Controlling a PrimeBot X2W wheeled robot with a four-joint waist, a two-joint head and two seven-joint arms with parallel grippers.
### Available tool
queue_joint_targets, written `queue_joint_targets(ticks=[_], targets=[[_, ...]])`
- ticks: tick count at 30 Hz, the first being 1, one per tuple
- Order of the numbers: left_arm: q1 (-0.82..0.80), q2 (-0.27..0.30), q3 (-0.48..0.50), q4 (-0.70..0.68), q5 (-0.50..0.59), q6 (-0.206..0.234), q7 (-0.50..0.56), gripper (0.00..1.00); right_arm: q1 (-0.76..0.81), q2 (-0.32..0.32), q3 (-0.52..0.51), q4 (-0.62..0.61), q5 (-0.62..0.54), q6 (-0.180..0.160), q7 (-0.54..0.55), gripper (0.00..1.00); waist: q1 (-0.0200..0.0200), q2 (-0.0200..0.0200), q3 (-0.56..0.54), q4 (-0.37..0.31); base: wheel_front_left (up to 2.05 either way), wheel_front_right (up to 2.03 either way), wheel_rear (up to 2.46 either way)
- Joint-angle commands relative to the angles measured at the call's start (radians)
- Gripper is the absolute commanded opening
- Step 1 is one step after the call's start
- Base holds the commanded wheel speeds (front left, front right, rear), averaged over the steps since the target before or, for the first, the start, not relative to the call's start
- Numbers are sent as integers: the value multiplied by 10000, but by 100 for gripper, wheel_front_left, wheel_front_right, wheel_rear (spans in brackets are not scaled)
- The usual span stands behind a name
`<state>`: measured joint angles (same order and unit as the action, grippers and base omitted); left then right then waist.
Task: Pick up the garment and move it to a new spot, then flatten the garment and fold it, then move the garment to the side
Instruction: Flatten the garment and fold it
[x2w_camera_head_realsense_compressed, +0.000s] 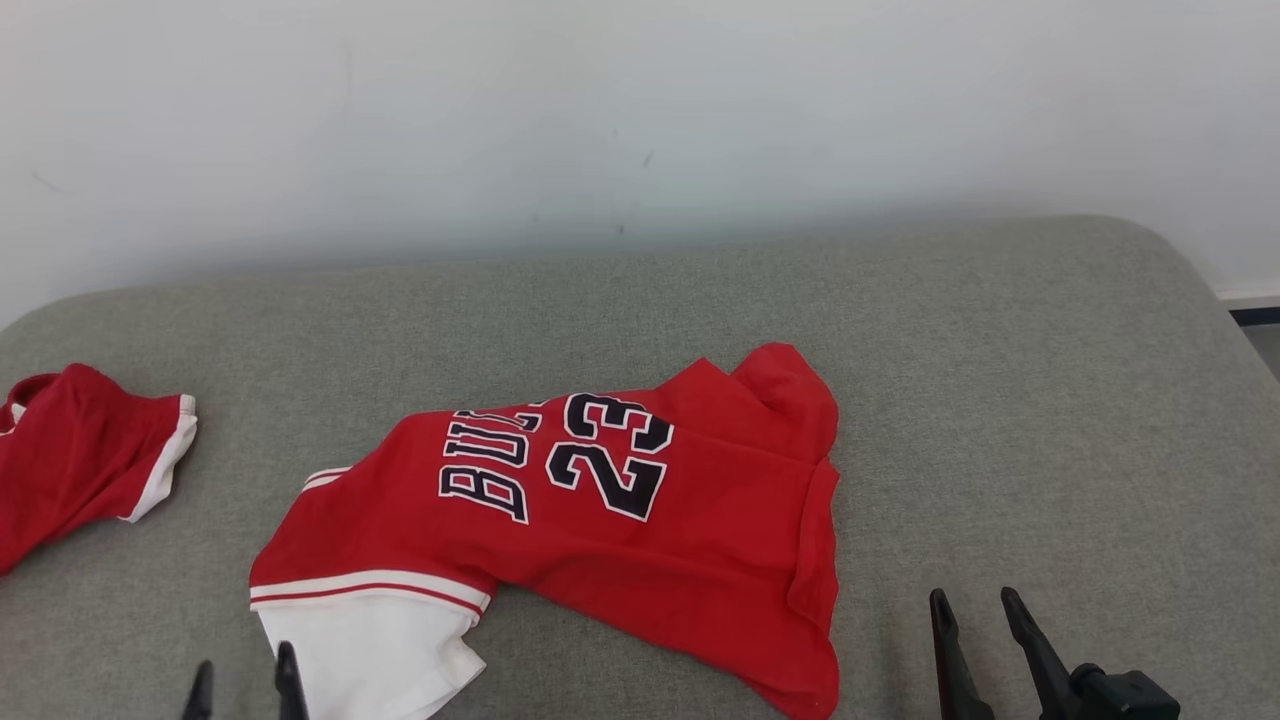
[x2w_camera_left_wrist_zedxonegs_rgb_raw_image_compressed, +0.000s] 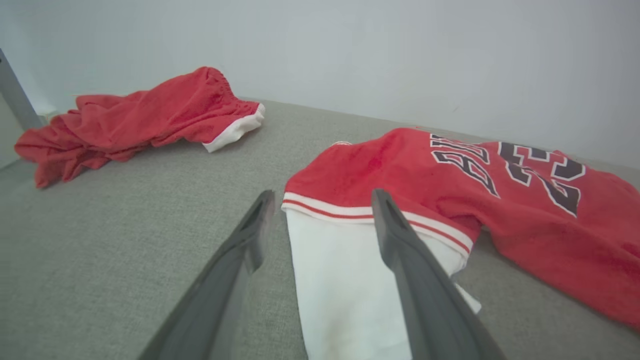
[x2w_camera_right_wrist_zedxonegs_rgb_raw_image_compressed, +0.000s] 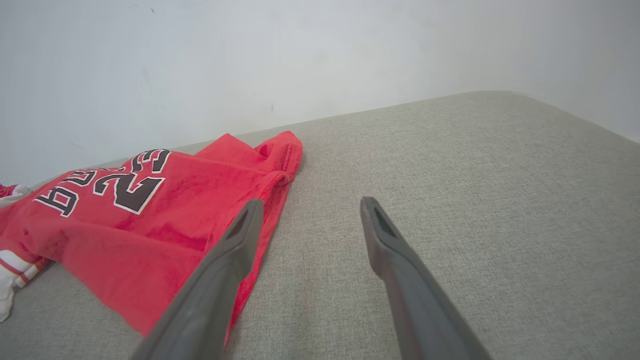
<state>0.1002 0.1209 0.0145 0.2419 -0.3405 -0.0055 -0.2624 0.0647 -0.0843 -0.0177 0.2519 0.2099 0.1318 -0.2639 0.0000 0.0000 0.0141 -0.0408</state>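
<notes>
Left gripper (x2w_camera_head_realsense_compressed: 246, 662): jaws spread, pinching nothing; white sleeve (x2w_camera_left_wrist_zedxonegs_rgb_raw_image_compressed: 340, 280) of the red jersey (x2w_camera_head_realsense_compressed: 600, 520) lies between them. Right gripper (x2w_camera_head_realsense_compressed: 974, 597): jaws spread, empty, jersey hem just left of its left finger. Jersey crumpled on grey cushion (x2w_camera_head_realsense_compressed: 1000, 400); red shorts (x2w_camera_head_realsense_compressed: 80, 460) well left of the left jaws

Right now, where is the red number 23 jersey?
Head view: the red jersey lies centre on the grey surface, its white end by the left gripper, another red garment to its left.
</notes>
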Motion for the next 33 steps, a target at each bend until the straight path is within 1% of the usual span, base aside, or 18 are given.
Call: queue_joint_targets(ticks=[1, 5, 8, 16, 22, 28, 33], targets=[[-48, -63, 281, -477, 411, 49, -32, 100, 84, 41, 14, -119, -80, -23, -7, 100, 0, 0, -11, -3, 0, 0, 0], [-172, -159, 663, -1190, 1025, -23, -33, 100, 81, 78, 18, -171, -103, -23, -7, 100, 0, 0, -14, 5, 0, 0, 0], [-203, -177, 810, -1465, 1470, -127, -34, 100, 34, 95, 56, -191, -136, -23, -7, 100, 0, 0, -28, -18, 0, 0, 0], [18, -66, 947, -1491, 2123, -386, -35, 100, -19, 60, 359, -474, -390, -23, -7, 100, 0, 0, -78, -194, 0, 0, 0], [220, 46, 951, -1554, 2376, -547, -34, 100, -1, 18, 682, -692, -578, -23, -7, 100, 0, 0, -60, -218, 0, 0, 0], [293, 69, 1239, -1697, 2429, -410, -36, 100, 11, -23, 825, -890, -638, -23, -7, 100, 0, 0, -30, -166, 0, 0, 0], [449, -9, 1486, -1556, 2304, -380, -34, 100, 55, -25, 831, -981, -671, -23, -7, 100, 0, 0, -17, -139, 0, 0, 0]])
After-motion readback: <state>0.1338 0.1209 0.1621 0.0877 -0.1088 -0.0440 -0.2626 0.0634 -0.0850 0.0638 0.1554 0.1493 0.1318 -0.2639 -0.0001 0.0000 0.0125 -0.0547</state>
